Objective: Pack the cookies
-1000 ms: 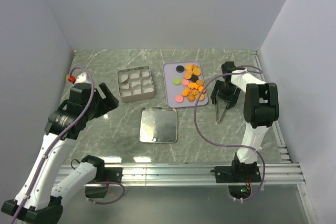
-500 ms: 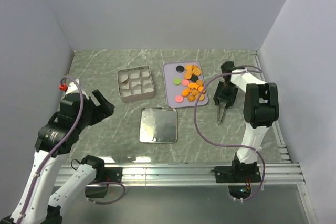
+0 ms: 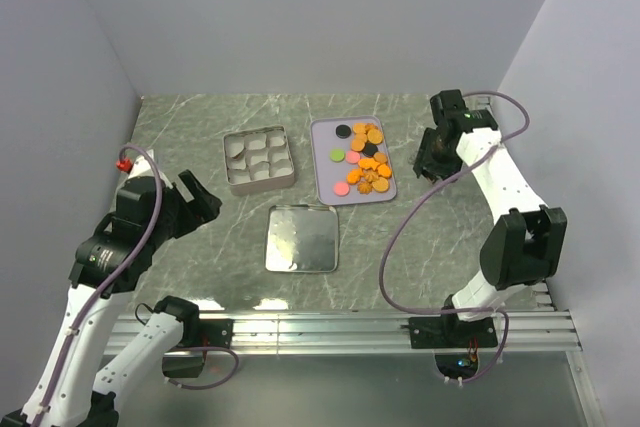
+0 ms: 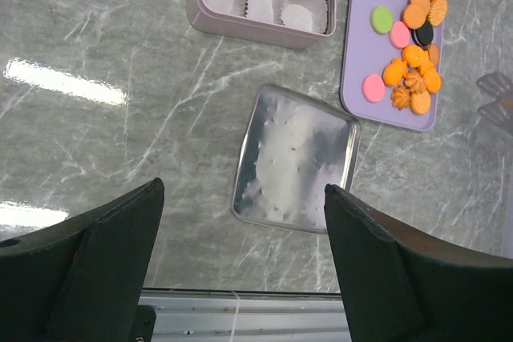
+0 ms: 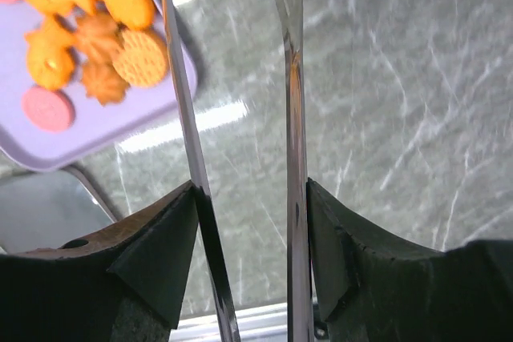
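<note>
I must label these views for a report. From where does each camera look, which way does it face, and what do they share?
Top external: high behind the bases, looking down on the grey-green marbled table; left arm and right arm show.
Left wrist: on its arm, facing down past the open left gripper at the shiny square metal lid.
Right wrist: on its arm, facing down along the metal tongs in the right gripper.
Shared: all three show the small round cookies on the lavender rectangular tray.
</note>
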Tool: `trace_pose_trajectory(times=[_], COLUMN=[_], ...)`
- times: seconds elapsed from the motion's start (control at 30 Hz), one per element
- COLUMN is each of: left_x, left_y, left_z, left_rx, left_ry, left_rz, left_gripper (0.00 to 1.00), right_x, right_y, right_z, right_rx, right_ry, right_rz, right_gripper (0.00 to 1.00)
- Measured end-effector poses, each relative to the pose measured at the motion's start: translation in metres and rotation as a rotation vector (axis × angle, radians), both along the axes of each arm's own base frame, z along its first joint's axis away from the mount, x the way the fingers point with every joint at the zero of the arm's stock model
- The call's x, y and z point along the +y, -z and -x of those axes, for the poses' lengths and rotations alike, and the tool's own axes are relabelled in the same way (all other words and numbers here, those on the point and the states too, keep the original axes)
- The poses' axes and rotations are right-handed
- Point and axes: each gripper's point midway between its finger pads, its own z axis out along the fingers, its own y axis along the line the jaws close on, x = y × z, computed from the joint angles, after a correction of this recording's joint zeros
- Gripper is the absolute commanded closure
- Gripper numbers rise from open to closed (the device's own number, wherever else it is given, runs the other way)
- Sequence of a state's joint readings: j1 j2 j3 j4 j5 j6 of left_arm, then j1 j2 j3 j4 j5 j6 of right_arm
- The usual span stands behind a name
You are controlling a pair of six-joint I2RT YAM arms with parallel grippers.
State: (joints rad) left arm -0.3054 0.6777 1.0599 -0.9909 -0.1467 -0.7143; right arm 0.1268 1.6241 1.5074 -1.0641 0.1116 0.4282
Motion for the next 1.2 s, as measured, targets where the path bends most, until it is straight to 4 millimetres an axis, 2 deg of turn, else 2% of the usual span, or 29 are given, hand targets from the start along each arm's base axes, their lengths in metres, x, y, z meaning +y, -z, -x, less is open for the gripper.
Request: trace_pose_trajectory(times=[0.13, 0.27, 0.37, 0.47, 0.57, 0.73, 0.83, 0.93, 1.0, 1.2], left_x=[-0.004, -0.006, -0.008, -0.009, -0.009, -0.010, -0.016, -0.029, -0.040, -0.091], left_y=[0.002, 0.005, 0.006, 0.006, 0.006, 0.006, 0.005, 0.000, -0.004, -0.015], left_z=[0.000, -0.001, -0.001, 0.000, 0.001, 0.002, 0.002, 0.000, -0.004, -0.036], left_rx=[0.004, 0.005, 0.009, 0.006, 0.001, 0.000, -0.005, -0.019, -0.028, 0.021], left_ry=[0.015, 0.026, 0.032, 0.036, 0.036, 0.044, 0.071, 0.124, 0.163, 0.268], left_rz=[0.010, 0.018, 0.022, 0.028, 0.032, 0.039, 0.057, 0.103, 0.144, 0.364], left_gripper=[0.13, 0.13, 0.13, 0.14, 0.14, 0.12, 0.03, 0.00, 0.01, 0.01], right_x=[-0.002, 0.002, 0.012, 0.032, 0.049, 0.060, 0.066, 0.082, 0.100, 0.162], right_y=[0.013, 0.019, 0.012, -0.003, -0.012, -0.021, -0.036, -0.060, -0.075, -0.106], right_z=[0.025, 0.038, 0.043, 0.046, 0.045, 0.045, 0.043, 0.037, 0.037, 0.068], right_rx=[0.067, 0.116, 0.107, 0.081, 0.057, 0.046, 0.024, -0.034, -0.064, -0.084], right_ry=[0.000, -0.003, -0.029, -0.086, -0.138, -0.162, -0.174, -0.207, -0.254, -0.434], right_rz=[0.006, 0.002, -0.006, -0.019, -0.032, -0.057, -0.081, -0.143, -0.215, -0.436], right_gripper=[0.41, 0.41, 0.44, 0.64, 0.73, 0.75, 0.75, 0.75, 0.74, 0.74])
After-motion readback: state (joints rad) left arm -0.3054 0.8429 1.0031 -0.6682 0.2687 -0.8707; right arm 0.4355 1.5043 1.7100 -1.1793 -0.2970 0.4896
